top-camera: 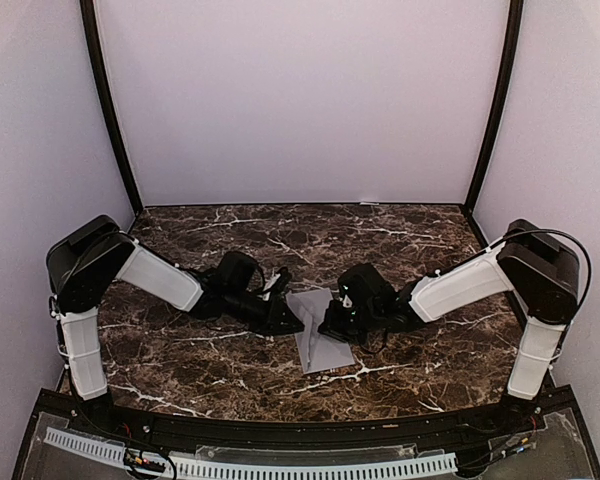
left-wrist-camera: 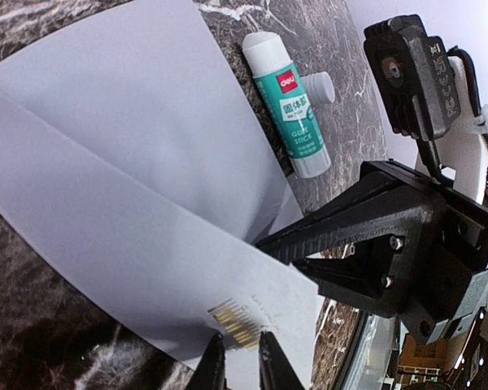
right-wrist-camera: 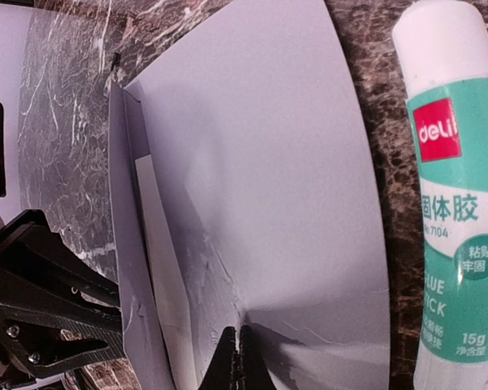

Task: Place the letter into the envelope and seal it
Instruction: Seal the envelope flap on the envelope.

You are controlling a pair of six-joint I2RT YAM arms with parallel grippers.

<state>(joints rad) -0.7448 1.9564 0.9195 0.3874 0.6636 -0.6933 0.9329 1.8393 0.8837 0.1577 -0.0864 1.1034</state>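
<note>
So here's me, both arms leaning in over the envelope (top-camera: 318,346). It lies flat on the marble counter (top-camera: 180,350), about midway between the left and right edges and closer to the near edge than the far one.

My right gripper (right-wrist-camera: 236,359) is clenched tight, tips together and pressed down onto the envelope's pale face, just beside a long fold. A narrow whiter strip shows along that fold, but I can't tell what it is.

My left gripper (left-wrist-camera: 237,367) sits at the opposite edge of the paper, next to a small gold printed patch (left-wrist-camera: 237,323). The fingers are nearly together with a thin gap showing. Honestly I can't tell whether they're pinching the paper or just resting against it.

A green-and-white glue stick (left-wrist-camera: 289,106) lies on its side on the bare marble, just beside the envelope's edge. A small white cap-like piece (left-wrist-camera: 319,87) sits right against it.
</note>
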